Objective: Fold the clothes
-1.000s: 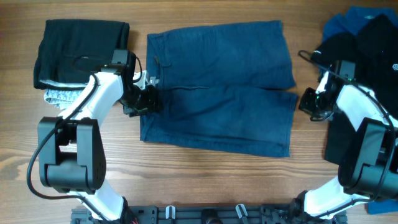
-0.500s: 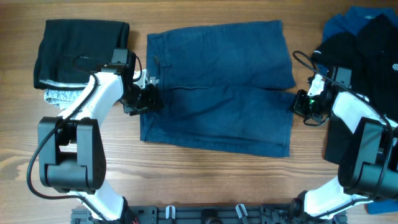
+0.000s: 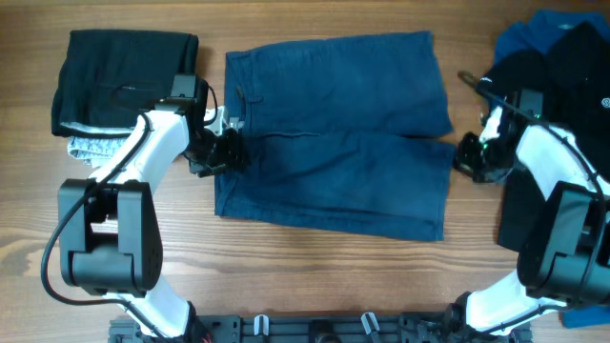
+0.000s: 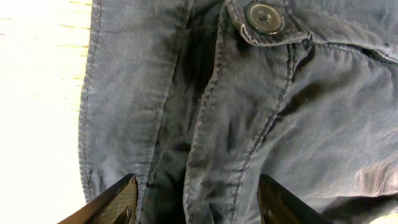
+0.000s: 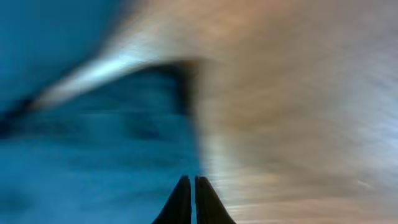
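Note:
The dark navy-blue shorts (image 3: 334,133) lie spread flat on the wooden table, waistband to the left and legs to the right. My left gripper (image 3: 232,151) is at the waistband's middle. In the left wrist view it (image 4: 196,202) is open, its fingers straddling the fly seam of the shorts (image 4: 249,112) below the button (image 4: 264,15). My right gripper (image 3: 465,157) is just off the hem of the lower leg. In the blurred right wrist view it (image 5: 189,199) is shut with nothing between the fingers, at the edge of the blue fabric (image 5: 93,143).
A folded black garment (image 3: 119,76) lies at the back left with a light grey one (image 3: 91,145) under its front edge. A pile of black (image 3: 562,67) and bright blue (image 3: 529,33) clothes lies at the right edge, by my right arm.
My right gripper moved left towards the leg hem, then back a little to the right; it is in motion. The left arm and the shorts have not moved.

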You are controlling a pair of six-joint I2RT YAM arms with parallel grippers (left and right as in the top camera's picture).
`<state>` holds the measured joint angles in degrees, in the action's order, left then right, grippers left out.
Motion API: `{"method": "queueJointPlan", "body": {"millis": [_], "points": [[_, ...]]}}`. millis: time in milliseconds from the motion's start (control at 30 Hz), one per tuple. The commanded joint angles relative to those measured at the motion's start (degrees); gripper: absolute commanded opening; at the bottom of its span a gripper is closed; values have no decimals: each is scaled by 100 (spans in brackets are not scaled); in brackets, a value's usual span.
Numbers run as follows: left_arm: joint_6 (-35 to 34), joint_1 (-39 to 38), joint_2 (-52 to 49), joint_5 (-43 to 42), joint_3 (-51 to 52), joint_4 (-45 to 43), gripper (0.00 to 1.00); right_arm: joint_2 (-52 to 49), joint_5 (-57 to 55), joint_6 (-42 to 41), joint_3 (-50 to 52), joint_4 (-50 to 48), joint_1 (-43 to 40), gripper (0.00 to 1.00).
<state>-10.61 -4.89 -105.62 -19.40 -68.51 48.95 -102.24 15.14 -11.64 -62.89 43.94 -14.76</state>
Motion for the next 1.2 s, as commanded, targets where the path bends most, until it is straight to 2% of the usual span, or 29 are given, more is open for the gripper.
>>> {"method": "queueJointPlan", "body": {"millis": [0,167,233,367,433,600,733,767,867,933,1033,1100,1167], "points": [[92,-15,28,-52,31,-15,61,-68,946,308,-103,-44,133,4],[92,-15,28,-52,31,-15,61,-299,741,249,518,-1051,293,4],[94,-15,28,-52,31,-15,61,-505,208,181,562,-1132,293,4],[94,-15,28,-46,31,-20,61,-568,-2208,-739,560,-560,291,4],[94,-15,28,-44,31,-20,61,-568,-2957,-1075,560,-343,291,4],[94,-15,28,-4,31,-15,61,-566,-3010,-1080,546,-385,291,4],[122,-15,28,-313,31,7,57,-566,-2162,-638,509,-608,291,6],[214,-15,28,-496,31,57,58,-566,-2146,-638,509,-623,291,7],[1244,-35,28,-1617,33,321,63,-566,-2100,-649,509,-623,291,8],[1478,-146,28,-1574,61,332,76,-566,-2103,-654,509,-623,293,8],[1637,-529,15,-1539,210,269,81,-566,-2068,-656,509,-638,291,9],[1394,-769,-17,-1172,323,212,79,-566,-1974,-654,509,-660,291,9],[1005,-850,-17,-568,442,160,57,-566,-1974,-651,509,-662,291,9]]}}
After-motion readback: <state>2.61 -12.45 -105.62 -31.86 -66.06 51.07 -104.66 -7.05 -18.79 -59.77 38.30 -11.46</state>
